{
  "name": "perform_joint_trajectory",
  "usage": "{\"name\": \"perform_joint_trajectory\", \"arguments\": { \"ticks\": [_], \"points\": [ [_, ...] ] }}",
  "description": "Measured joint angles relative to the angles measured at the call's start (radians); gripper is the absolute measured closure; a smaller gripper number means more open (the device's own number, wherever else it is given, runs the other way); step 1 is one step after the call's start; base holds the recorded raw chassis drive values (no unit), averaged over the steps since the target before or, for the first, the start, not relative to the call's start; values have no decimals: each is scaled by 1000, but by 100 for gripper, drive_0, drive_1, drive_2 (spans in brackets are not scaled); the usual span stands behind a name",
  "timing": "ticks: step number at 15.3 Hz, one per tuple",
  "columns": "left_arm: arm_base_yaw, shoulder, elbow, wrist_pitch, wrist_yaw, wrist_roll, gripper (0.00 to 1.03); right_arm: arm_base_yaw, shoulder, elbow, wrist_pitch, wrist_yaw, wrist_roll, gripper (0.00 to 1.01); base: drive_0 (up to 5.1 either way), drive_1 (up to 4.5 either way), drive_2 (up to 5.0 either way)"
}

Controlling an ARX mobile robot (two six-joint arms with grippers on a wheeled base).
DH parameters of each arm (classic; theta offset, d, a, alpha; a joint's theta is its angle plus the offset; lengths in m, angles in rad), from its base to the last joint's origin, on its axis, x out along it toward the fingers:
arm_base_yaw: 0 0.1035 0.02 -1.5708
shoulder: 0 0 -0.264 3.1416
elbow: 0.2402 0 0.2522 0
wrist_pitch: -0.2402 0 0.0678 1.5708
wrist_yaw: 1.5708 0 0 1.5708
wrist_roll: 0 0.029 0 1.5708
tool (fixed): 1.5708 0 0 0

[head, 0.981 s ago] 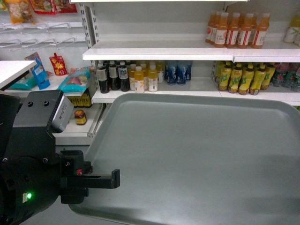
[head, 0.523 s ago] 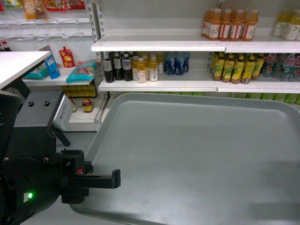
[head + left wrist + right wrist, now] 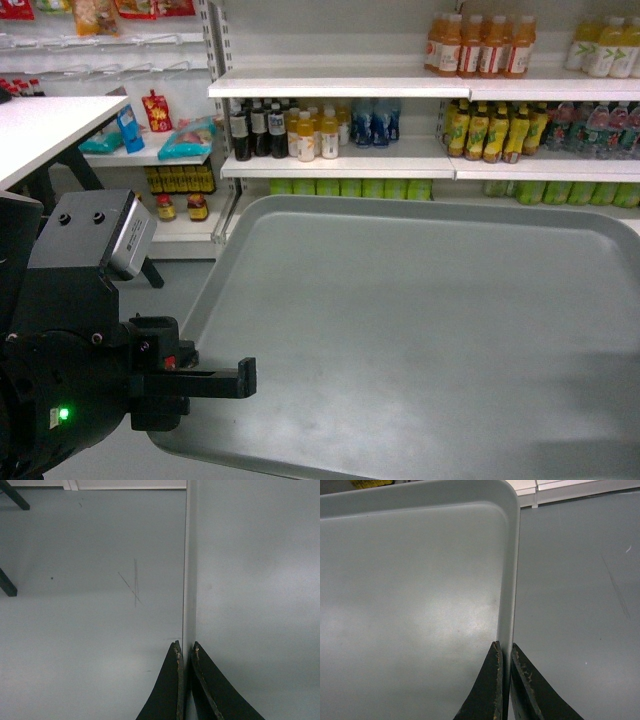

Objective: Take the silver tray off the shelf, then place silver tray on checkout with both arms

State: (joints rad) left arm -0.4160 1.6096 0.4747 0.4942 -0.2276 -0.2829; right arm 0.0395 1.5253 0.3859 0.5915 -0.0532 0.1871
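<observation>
Now the flat rectangular grey-green tray with rounded corners [image 3: 420, 330] hangs in the air, pinched at both side rims, clear of the shelving.

The black left gripper [image 3: 185, 652] has its two thin fingers closed narrowly on the tray's left rim, one finger on each side of the lip; the black right gripper [image 3: 504, 652] clamps the right rim the same way, just short of a rounded corner. In the head view the tray fills the field from 3 to 9 o'clock, with its far edge well apart from the glossy white store shelf boards [image 3: 340, 165] stocked with bottled drinks [image 3: 300, 130] at 12. A plain matte white counter top [image 3: 45, 130] sits at 10 o'clock, beyond the left arm. Bare grey floor [image 3: 90, 590] lies beneath both gripped rims.
</observation>
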Motion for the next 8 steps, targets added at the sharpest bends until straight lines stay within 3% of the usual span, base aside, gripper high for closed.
{"name": "perform_joint_trajectory", "arguments": {
  "ticks": [4,7,8],
  "points": [
    [0,-2,-1,-2,0,0,100,0,-2,0,-5,0,0,98,9,-397,415],
    [0,-2,-1,-3,0,0,100,0,-2,0,-2,0,0,98,0,0,0],
    [0,-2,-1,3,0,-1,100,0,-2,0,0,0,0,98,-491,240,240]
  ]
}}
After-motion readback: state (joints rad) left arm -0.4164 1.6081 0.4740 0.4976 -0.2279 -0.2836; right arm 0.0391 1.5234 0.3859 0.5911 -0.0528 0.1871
